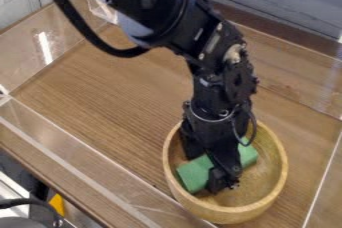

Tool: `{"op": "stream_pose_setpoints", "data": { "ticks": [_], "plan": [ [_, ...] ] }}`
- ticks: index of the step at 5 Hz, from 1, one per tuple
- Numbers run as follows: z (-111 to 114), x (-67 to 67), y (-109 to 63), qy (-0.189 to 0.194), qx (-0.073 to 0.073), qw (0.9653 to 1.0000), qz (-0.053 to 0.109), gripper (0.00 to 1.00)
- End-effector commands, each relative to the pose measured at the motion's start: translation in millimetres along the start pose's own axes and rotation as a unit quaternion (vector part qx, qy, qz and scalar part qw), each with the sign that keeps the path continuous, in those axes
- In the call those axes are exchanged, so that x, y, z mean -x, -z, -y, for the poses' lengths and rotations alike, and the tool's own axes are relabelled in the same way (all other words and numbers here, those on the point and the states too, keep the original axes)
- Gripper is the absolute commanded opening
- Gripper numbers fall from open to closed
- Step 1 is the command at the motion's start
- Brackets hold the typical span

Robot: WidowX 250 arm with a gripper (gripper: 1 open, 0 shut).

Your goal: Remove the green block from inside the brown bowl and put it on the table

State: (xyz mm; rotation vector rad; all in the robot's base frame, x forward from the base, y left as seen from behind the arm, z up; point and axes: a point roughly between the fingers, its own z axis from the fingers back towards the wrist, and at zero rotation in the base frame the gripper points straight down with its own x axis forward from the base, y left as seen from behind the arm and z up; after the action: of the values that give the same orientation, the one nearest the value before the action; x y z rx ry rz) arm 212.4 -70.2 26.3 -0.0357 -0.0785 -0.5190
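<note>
1. Brown bowl (267, 197): round, shallow, light wood; sits at the 5 o'clock part of the table (120, 82), near the clear wall on that side.
2. Green block (195, 175): flat, bright green; lies inside the bowl, left of centre. Long axis runs from 8 o'clock to 2 o'clock. Ends show on either side of the black fingers; the middle is hidden.
3. Gripper (219, 169): black, pointing straight down into the bowl, jaws spread wide, holding nothing yet. Fingers appear to straddle the block across its short width; whether they touch it cannot be told.
4. Key relation, as a judgement: block sits directly beneath and between the jaws, so closing across the narrow side should suffice.
</note>
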Motion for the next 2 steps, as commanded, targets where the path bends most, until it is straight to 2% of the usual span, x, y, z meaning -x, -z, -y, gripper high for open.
{"op": "stream_pose_setpoints", "data": {
  "ticks": [1,2],
  "plan": [
    [10.4,-2.2,-2.9,0.006,0.002,1.0000,0.003,0.00],
    [20.2,-1.7,-8.9,0.008,0.008,0.9999,0.001,0.00]
  ]
}}
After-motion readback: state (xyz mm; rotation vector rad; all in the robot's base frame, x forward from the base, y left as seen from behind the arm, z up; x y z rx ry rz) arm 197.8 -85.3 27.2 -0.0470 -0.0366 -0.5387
